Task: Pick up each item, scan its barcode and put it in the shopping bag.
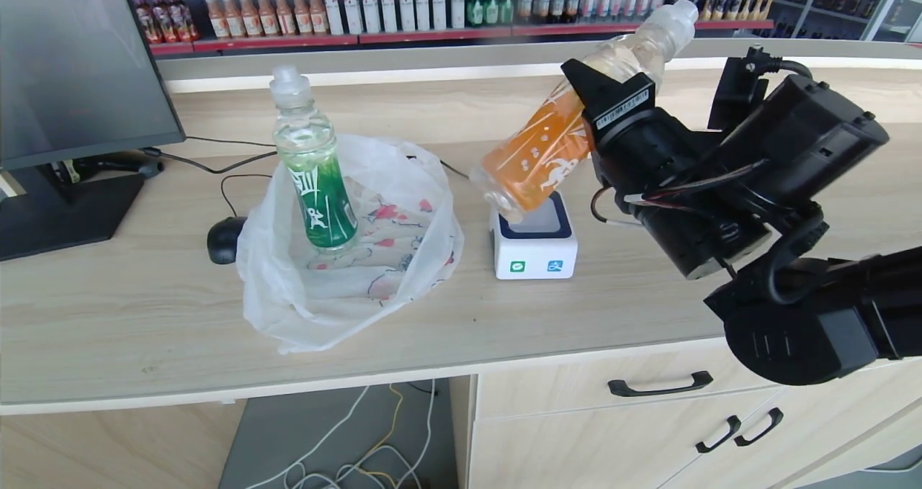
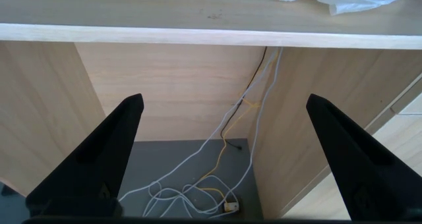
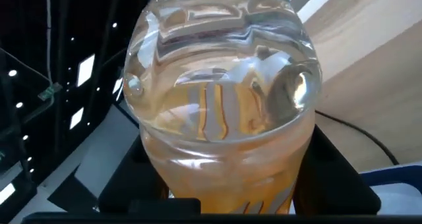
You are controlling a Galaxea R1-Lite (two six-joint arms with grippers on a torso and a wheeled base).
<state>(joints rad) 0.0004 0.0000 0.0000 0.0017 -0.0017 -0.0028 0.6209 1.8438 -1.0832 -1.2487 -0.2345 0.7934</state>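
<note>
Scanning: R gripper [image 1: 599, 96] clamped on tilted clear orange-label plastic bottle [image 1: 536, 154], base just above white cube scanner [image 1: 534, 250]. L gripper [image 2: 223, 104] wide open, empty. Next, prob: carry to thin white plastic bag [image 1: 288, 298], avoiding green-label clear bottle [image 1: 317, 186].

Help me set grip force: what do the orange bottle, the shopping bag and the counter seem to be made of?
The orange bottle: clear glossy plastic, probably; bright highlights, drink visible through the wall. The shopping bag: thin, translucent white plastic film, crinkled and slumped. The counter: pale matte wood grain, perhaps laminate; the look leaves that open.
</note>
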